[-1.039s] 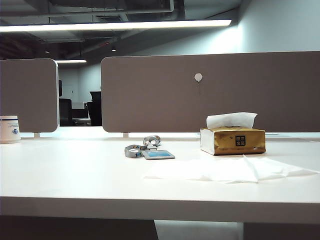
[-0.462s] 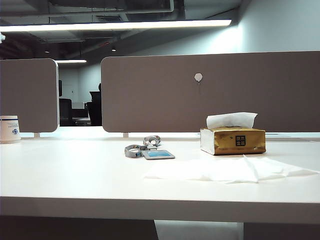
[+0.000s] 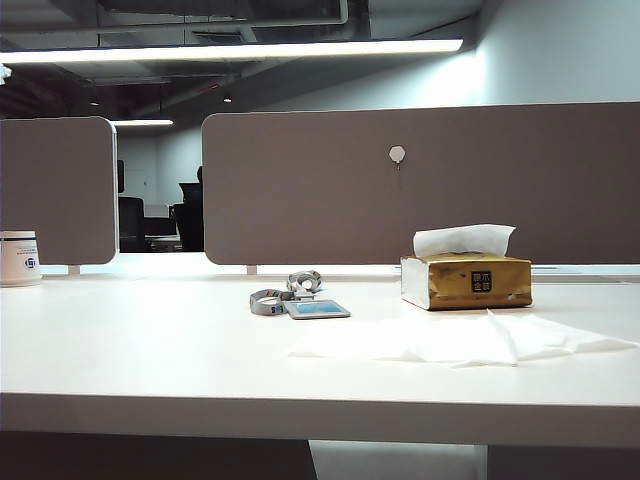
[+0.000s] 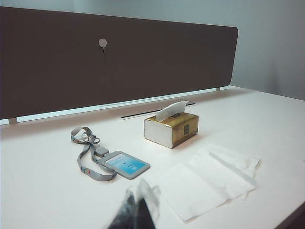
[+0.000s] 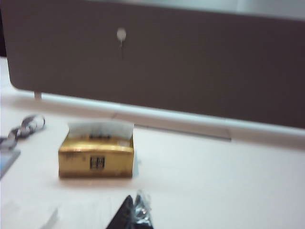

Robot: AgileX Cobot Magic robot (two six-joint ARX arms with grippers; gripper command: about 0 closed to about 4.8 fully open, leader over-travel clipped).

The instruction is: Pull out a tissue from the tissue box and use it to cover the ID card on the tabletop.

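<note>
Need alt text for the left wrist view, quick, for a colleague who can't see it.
A blue ID card on a grey lanyard lies uncovered on the white tabletop, beside a gold tissue box and a flat white sheet. The left hand shows shut, apart from all.

Office desk surroundings beyond the working items

Grey-brown partition panels [image 3: 420,185] stand along the far edge of the desk, the wide one carrying a small white hexagonal hook [image 3: 397,154]. A white cup with a blue mark [image 3: 18,259] sits at the far left. A wide creased white sheet [image 3: 470,340] lies flat towards the front right. Ceiling strip lights [image 3: 230,51] glow above a dim office with dark chairs [image 3: 188,218].
</note>
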